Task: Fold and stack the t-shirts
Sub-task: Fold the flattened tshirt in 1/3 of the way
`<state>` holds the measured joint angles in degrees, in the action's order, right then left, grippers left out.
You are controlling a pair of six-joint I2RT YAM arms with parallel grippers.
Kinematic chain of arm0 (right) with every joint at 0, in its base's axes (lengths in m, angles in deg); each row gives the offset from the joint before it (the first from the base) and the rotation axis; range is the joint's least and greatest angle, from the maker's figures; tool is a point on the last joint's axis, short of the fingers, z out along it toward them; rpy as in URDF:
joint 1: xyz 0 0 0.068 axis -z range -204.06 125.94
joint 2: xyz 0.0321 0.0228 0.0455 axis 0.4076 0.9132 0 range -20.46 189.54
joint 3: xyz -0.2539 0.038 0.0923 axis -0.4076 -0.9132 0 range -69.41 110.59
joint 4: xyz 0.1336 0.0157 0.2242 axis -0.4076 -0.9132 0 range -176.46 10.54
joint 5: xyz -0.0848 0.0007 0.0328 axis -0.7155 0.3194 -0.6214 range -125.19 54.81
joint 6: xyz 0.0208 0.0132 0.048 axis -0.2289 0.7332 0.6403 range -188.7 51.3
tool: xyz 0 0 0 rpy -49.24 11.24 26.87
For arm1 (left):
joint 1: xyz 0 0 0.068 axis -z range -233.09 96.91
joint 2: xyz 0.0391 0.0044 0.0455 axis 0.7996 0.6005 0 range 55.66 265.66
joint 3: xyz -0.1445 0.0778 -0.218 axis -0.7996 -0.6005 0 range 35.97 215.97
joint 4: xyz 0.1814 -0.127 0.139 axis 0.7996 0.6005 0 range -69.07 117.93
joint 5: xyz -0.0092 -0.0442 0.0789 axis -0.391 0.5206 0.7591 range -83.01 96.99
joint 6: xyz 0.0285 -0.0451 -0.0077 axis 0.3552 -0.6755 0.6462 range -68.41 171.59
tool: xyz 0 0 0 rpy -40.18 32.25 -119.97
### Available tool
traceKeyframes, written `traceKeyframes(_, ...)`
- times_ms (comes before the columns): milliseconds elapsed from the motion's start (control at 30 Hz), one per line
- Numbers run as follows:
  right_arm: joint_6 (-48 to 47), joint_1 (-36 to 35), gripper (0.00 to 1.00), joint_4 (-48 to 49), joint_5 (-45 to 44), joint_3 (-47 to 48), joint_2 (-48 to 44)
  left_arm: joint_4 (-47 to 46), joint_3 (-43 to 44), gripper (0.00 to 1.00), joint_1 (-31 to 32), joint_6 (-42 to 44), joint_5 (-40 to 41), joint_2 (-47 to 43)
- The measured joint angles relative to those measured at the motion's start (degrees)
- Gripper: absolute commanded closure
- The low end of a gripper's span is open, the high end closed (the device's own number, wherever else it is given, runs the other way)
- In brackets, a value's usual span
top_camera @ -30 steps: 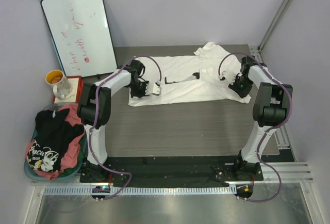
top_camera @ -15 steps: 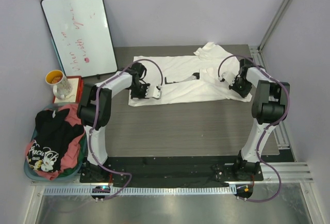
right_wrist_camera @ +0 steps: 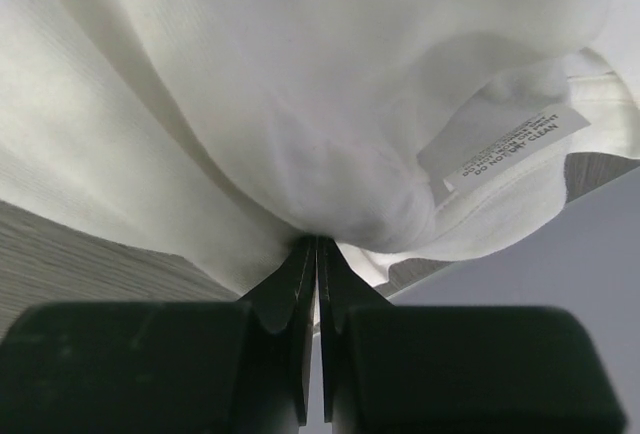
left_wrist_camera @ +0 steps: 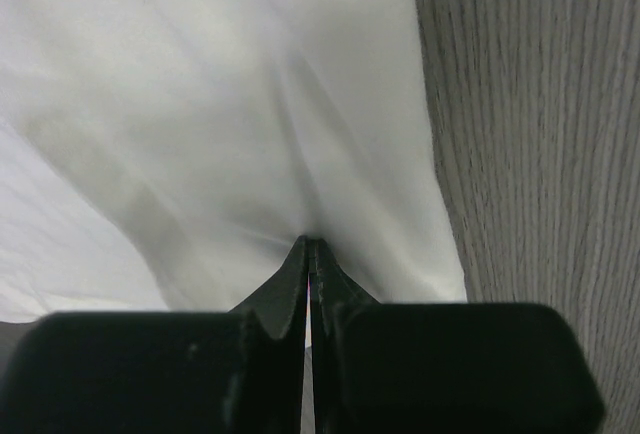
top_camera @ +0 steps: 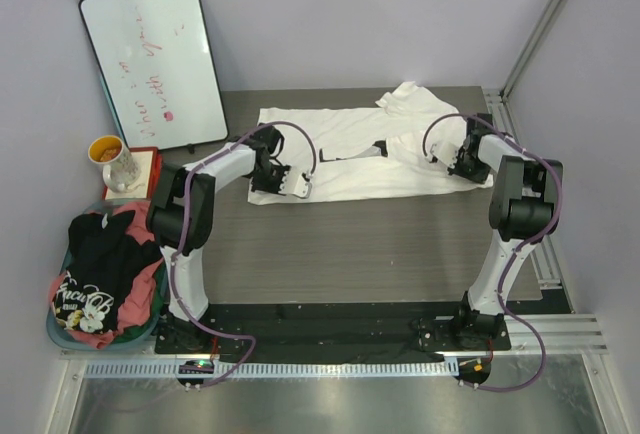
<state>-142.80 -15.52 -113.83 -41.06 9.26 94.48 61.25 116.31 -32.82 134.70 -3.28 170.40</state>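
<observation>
Two corners of the white shirt [top_camera: 350, 149], spread on the far worktop [top_camera: 350, 244], are pinched: left tool [top_camera: 297, 186] closed on its near-left hem, right tool [top_camera: 458, 166] on the near-right edge, probably to lift that side for a fold. Only the wrist views show the gathered cloth, and the right one a care label [right_wrist_camera: 510, 142].

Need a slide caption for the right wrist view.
Right gripper shut on a bunched fold of the white t-shirt, care label showing.
</observation>
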Motion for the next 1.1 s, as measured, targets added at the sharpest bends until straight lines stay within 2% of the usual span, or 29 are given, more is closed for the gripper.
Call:
traceKeyframes(167,-4.1,0.0,0.82,2.7,-1.1,-1.3,-0.3,-0.2,-0.2,1.00,0.0,0.3,0.3,-0.1)
traceKeyframes(333,-6.4,0.0,0.61,4.3,-1.6,-1.6,-0.3,-0.4,-0.4,0.99,0.0,0.2,0.3,-0.3)
traceKeyframes(367,-6.7,0.0,0.58,4.7,-1.7,-1.6,-0.4,-0.5,-0.4,0.95,0.0,-0.2,0.3,-0.3)
traceKeyframes(400,-6.9,0.1,0.54,5.2,-1.6,-1.6,-0.6,-0.6,-0.4,0.86,0.0,-0.5,0.3,-0.4)
traceKeyframes(500,-7.0,0.3,0.49,5.7,-1.1,-1.6,-1.0,-0.5,-0.4,0.78,-0.2,-2.5,0.3,-0.7)
traceKeyframes(633,-6.8,1.0,0.45,3.0,1.2,-1.4,-3.2,1.9,-0.3,0.71,-0.9,-5.2,0.8,-1.9)
traceKeyframes(833,-7.7,1.2,0.44,-1.2,5.3,-2.4,-10.4,4.1,-0.7,0.69,-1.3,-6.4,0.7,-9.6)
traceKeyframes(967,-9.8,1.2,0.43,-1.7,7.2,-7.2,-17.0,4.0,-4.1,0.69,-0.7,-6.0,0.8,-15.9)
traceKeyframes(1100,-12.4,1.1,0.43,-2.9,9.0,-13.3,-20.5,3.9,-8.9,0.70,0.3,-5.3,1.4,-16.9)
